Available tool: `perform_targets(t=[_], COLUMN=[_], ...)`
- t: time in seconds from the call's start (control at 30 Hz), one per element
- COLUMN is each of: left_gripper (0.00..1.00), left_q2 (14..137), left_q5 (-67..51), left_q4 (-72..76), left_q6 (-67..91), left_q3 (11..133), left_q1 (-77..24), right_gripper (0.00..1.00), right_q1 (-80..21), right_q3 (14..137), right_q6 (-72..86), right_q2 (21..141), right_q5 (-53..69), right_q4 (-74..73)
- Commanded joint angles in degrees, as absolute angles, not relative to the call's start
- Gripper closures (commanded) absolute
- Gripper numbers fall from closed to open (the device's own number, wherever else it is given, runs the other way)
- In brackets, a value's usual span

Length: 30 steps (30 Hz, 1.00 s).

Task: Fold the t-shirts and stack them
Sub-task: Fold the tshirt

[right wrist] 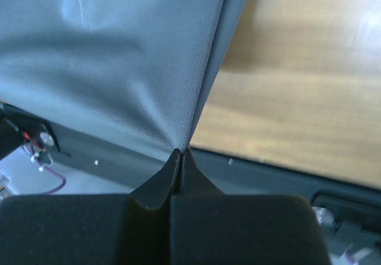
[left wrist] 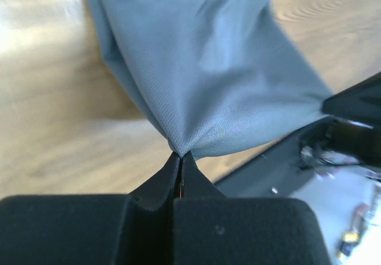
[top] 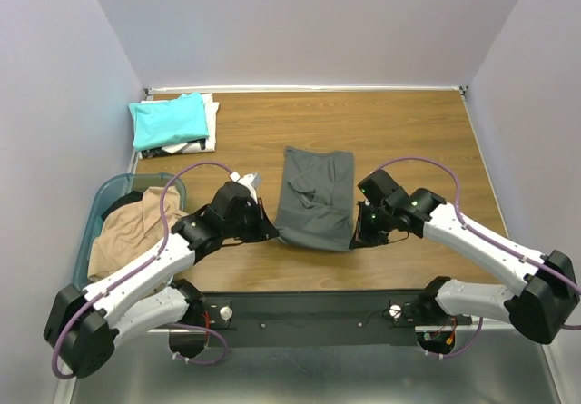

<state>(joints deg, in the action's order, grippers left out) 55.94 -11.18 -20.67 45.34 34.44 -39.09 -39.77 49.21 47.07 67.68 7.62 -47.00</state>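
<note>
From above: five t-shirts, counted by colour. One dark grey t-shirt (top: 315, 195) laid lengthways in the middle of the table (top: 408, 132), narrowed to a long strip, with its near edge between the two arms. One teal t-shirt (top: 169, 119) folded at the far left corner, lying on top of one white t-shirt (top: 211, 124). One tan t-shirt (top: 136, 227) and one black t-shirt crumpled in the single basket (top: 98, 206) at the left edge. Left jaws at the grey strip's near left corner, right jaws at its near right corner. From the left wrist: jaws pressed together on a pinch of grey cloth, with taut pleats fanning away from the tips and the near edge raised off the wood. From the right wrist: much the same, jaws clamped on a doubled edge of the grey cloth, with a crease running straight up from the tips. Judged by the drape: light, thin and limp, faintly sheeny and so likely to slip from a shallow bite; no stiffness to hold any shape unsupported. Best taken at corners and hems, through all layers at once, both corners carried level to keep the fold square. Not fragile, but prone to sagging in the middle and dragging on the wood.
</note>
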Motion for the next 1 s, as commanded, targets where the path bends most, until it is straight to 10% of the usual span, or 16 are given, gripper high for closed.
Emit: perform_targets(t=[0.0, 0.37, 0.97], left_gripper=[1.0, 1.0, 1.0], left_q2=[48.8, 38.7, 55.2], left_q5=[-12.7, -11.5, -8.0], left_q4=[-27.8, -36.1, -29.4], left_q6=[51.1, 57.7, 48.8], left_q3=[33.7, 37.9, 48.8], left_q1=[-40.9, -41.8, -37.8], right_gripper=[1.0, 1.0, 0.99], right_q1=[-43.6, -47.9, -47.9], right_q3=[51.4, 59.3, 66.6], right_q6=[54.9, 63.6, 66.1], right_q2=[63.8, 59.2, 64.9], right_q5=[3.5, -1.4, -21.1], right_q4=[-55.6, -63.9, -60.9])
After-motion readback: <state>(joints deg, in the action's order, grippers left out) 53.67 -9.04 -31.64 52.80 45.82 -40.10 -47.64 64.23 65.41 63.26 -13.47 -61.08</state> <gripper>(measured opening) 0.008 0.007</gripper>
